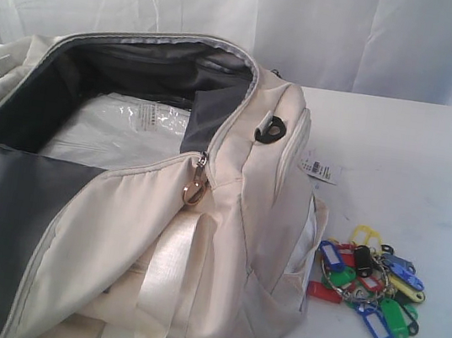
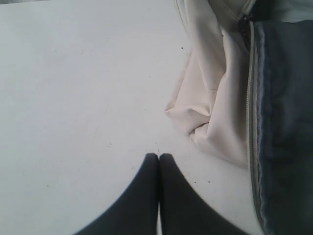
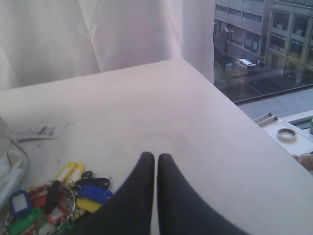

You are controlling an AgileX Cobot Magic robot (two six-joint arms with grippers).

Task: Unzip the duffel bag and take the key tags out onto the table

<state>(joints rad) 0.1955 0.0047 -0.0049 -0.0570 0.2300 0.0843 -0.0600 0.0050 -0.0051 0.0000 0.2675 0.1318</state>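
The duffel bag [image 1: 220,262] is cut off by the left and near edges of the exterior view, so its full outline is not seen. Neither arm is caught in that view. Something wrapped in clear, glossy plastic [image 1: 121,132] is seen inside the bag, but what it is cannot be made out. The print on the white paper label [image 1: 318,169] at the bag's right end is too small to be read. In the right wrist view the key tags [image 1: 366,283] are partly cut off by the picture's edge, and whether the nearest red tag touches the bag cannot be told. The bag is seen lying on the white surface [image 1: 414,163], towards the left, with its top zip undone and its mouth gaping wide. Dark grey lining is exposed, and a metal zipper pull [image 1: 196,183] hangs at the near end of the opening. A black D-ring [image 1: 272,130] is fixed high on the right end and a white webbing strap [image 1: 168,271] runs down the near side. The cream fabric is creased and slumped. The tags are found in a loose heap on the surface just right of the bag's near right corner, in blue, green, yellow, red and black on metal rings. The left hand [image 2: 159,156] is pressed fully together with nothing gripped, above bare surface beside a folded corner of the bag. The right hand [image 3: 156,155] is likewise closed and empty, high above the table and short of the tags. A white curtain [image 1: 316,21] is hung along the far side.
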